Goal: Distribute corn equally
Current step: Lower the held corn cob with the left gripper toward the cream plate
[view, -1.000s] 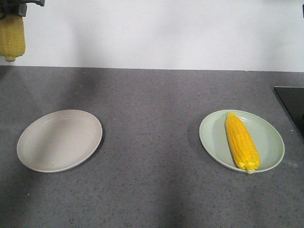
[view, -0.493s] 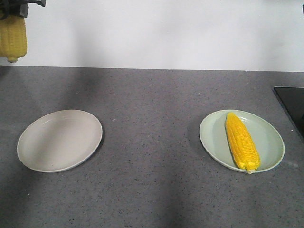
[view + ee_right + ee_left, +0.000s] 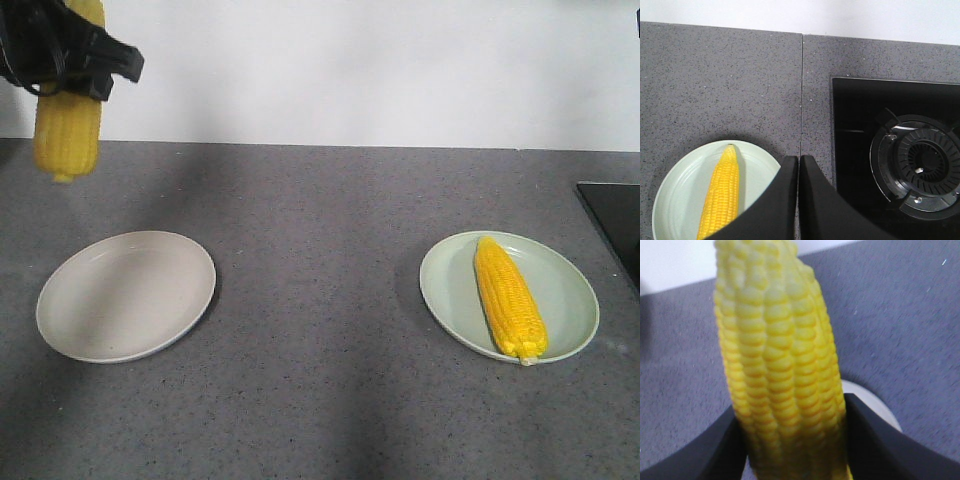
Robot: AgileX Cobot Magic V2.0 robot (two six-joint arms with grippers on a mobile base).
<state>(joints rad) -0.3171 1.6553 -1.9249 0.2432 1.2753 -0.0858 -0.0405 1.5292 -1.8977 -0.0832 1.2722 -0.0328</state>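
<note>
On a grey speckled worktop (image 3: 330, 250), the left gripper (image 3: 70, 55) is clamped around a yellow corn cob (image 3: 67, 135), holding it upright in the air above and behind an empty beige plate (image 3: 125, 295). A second cob (image 3: 508, 295) lies on a pale green plate (image 3: 575, 300) to the right, and the right gripper (image 3: 799, 200) hovers beside that plate with its jaws pressed together, holding nothing. Released from this height or short of the beige plate, the hanging cob could likely roll off onto the worktop.
</note>
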